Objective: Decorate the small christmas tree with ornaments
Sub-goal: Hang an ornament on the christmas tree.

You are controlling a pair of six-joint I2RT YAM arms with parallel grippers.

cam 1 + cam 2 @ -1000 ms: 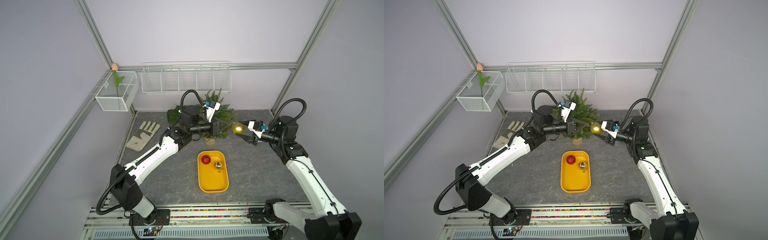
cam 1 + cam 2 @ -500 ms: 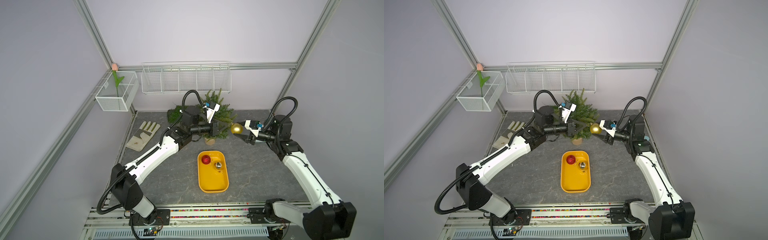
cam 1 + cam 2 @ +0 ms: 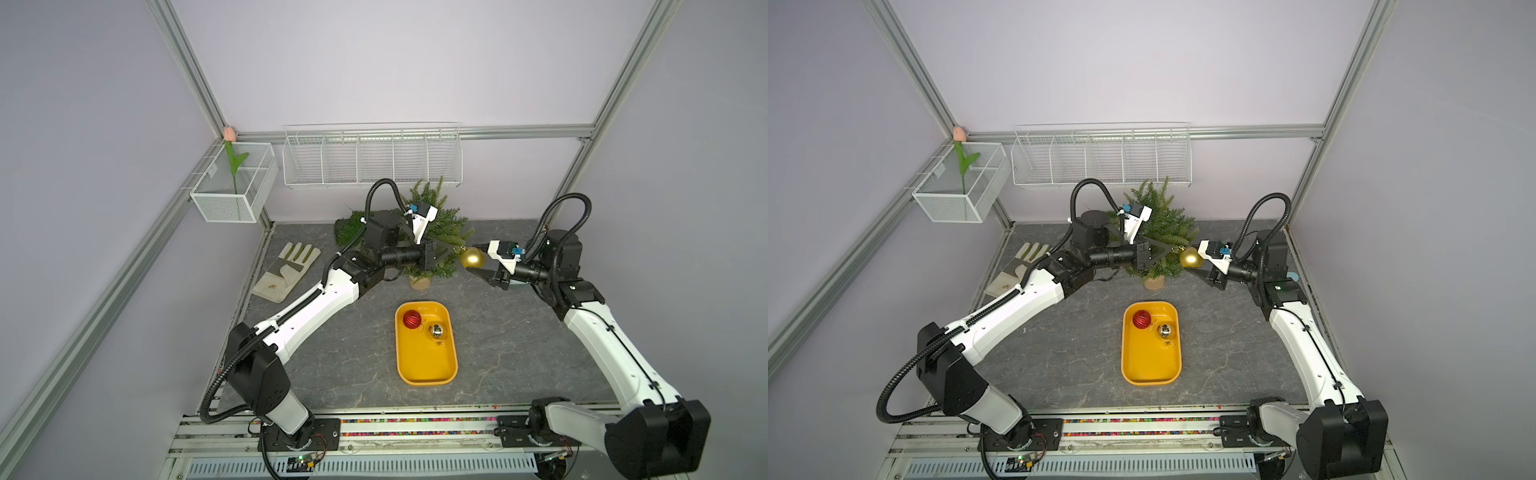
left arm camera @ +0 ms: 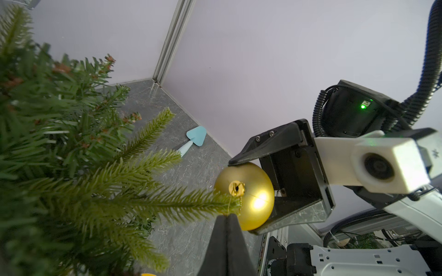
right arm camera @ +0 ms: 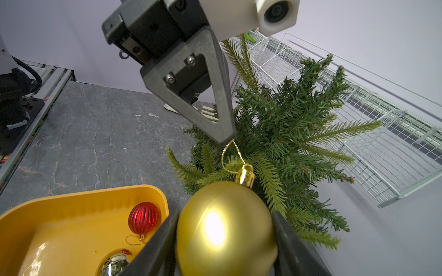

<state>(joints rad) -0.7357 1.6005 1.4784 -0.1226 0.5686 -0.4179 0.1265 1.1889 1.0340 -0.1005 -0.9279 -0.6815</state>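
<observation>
Grey stone surface (image 3: pixel 332 353): yellow tray (image 3: pixel 424 370) front-centre holds red bauble (image 3: pixel 412 319) and mirror bauble (image 3: pixel 436 331). Beyond it, right gripper (image 3: pixel 474 258) clamps matte gold bauble (image 5: pixel 226 229), probably light, slick and brittle. Left gripper (image 5: pixel 228 139) pinches its string loop (image 5: pixel 223 155), the safer hold. Small christmas tree (image 3: pixel 440 220) stands by back edge.

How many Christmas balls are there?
3. The gold ball is pinched in the right gripper at the small tree's edge; the red ball and the mirror ball lie in the yellow tray. The tree could hide more.
</observation>
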